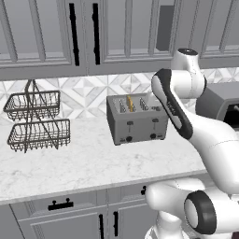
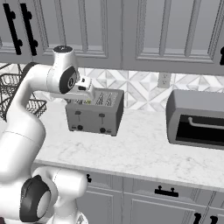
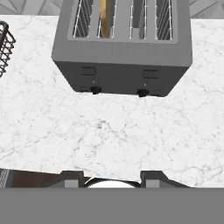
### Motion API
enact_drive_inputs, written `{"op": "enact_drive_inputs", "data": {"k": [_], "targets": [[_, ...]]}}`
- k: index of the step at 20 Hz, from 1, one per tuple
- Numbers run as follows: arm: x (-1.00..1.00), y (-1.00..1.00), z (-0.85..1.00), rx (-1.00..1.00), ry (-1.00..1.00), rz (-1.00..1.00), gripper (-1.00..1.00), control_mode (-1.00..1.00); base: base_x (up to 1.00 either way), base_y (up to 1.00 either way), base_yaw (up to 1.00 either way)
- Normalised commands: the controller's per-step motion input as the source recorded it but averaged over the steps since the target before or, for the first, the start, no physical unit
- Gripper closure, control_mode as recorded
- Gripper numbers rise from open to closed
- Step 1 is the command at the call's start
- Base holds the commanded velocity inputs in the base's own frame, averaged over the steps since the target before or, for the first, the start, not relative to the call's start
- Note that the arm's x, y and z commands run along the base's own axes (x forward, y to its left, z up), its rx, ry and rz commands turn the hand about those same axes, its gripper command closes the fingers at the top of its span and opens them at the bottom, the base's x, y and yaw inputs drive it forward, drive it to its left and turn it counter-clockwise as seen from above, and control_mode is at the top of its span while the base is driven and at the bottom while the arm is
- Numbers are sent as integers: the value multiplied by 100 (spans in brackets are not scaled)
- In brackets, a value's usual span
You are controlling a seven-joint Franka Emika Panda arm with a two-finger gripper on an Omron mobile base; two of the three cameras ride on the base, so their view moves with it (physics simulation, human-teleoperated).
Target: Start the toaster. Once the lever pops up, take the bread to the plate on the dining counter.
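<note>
The grey four-slot toaster (image 1: 137,122) (image 2: 94,116) (image 3: 124,57) stands on the marbled worktop (image 1: 93,163) against the backsplash. A slice of bread (image 1: 130,103) (image 3: 103,12), with a tan-yellow crust, sits upright in the second slot from the left. Both black levers (image 3: 88,71) are high on the front face, above the round knobs (image 3: 95,90). My gripper (image 3: 111,178) hovers above the worktop in front of the toaster, open, with nothing between its fingertips (image 3: 70,177). In the right base view the hand (image 2: 82,91) is over the toaster's left top. The plate and the dining counter are out of view.
A two-tier wire basket (image 1: 35,122) (image 2: 8,83) (image 3: 4,43) stands left of the toaster. A dark grey oven-like appliance (image 2: 197,118) (image 1: 224,105) sits to its right. Upper cabinets hang close overhead. Bare worktop (image 3: 109,131) lies in front of the toaster.
</note>
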Motion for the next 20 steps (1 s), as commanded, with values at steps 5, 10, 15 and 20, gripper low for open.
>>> {"op": "enact_drive_inputs", "data": {"k": [5,10,15,20], "targets": [[-17,15,-1,-1,-1,-1,-100,-100,0,0,0],[-1,71,-32,-5,-2,0,-100,-100,0,0,0],[5,56,-61,-7,-8,0,-100,-100,0,0,0],[11,18,-56,-8,-26,0,-100,-100,0,0,0]]}}
